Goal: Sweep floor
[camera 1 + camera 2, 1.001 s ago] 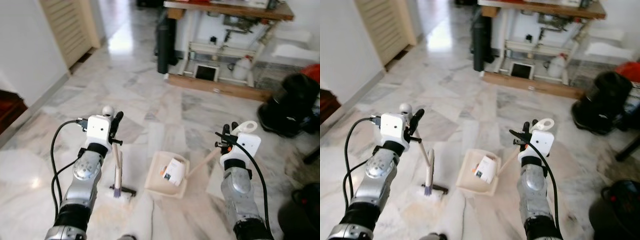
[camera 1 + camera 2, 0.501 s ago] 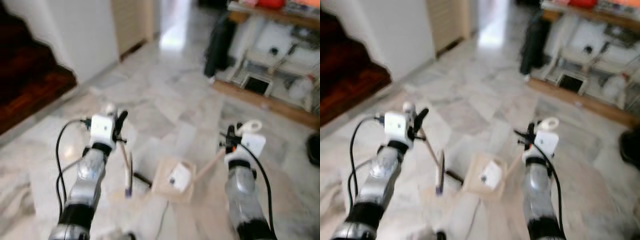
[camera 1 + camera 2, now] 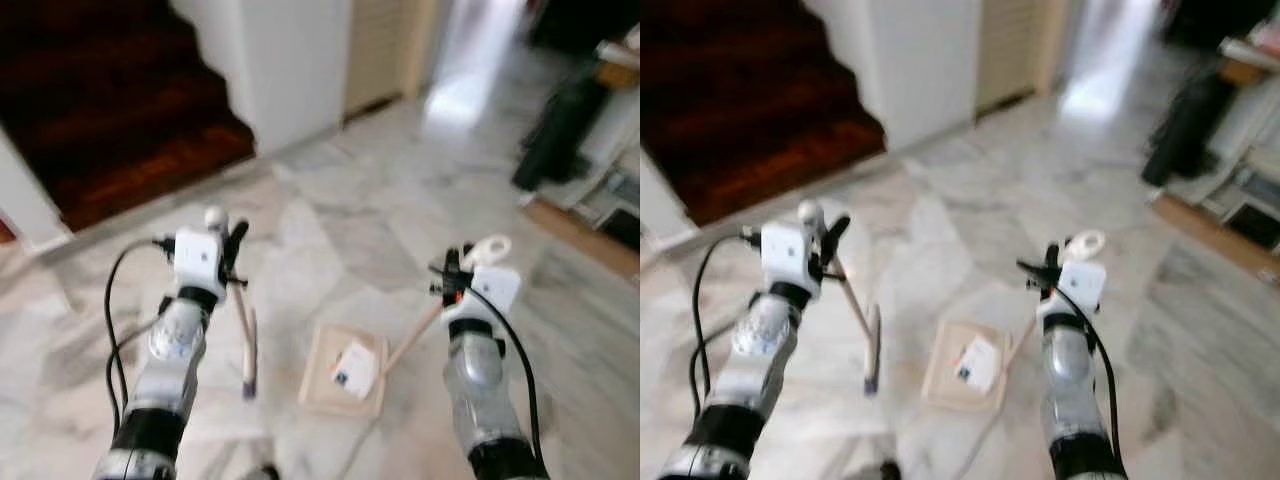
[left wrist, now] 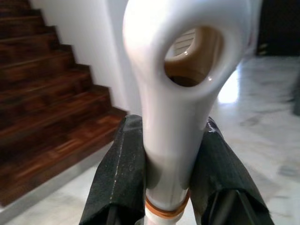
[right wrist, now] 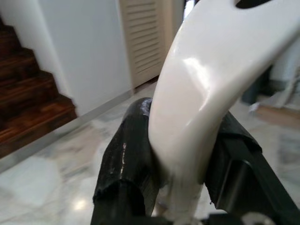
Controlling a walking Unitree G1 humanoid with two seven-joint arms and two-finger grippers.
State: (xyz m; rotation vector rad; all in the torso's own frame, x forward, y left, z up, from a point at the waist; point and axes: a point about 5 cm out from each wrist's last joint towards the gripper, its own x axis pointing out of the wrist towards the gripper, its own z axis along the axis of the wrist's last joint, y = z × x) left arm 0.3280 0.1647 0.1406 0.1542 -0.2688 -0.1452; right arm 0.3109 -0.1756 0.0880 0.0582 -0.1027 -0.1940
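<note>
No writing is legible. The left gripper [image 4: 169, 187] clamps the broom handle [image 3: 241, 318], slanting down to lower centre. The right gripper [image 5: 183, 187] grips the dustpan [image 3: 343, 368] handle, pan at bottom centre.

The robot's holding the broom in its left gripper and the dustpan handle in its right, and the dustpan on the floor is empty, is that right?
Not quite: the dustpan is not empty. The left eye view shows a small white carton lying in it. The left gripper does hold the broom and the right gripper the dustpan handle.
</note>
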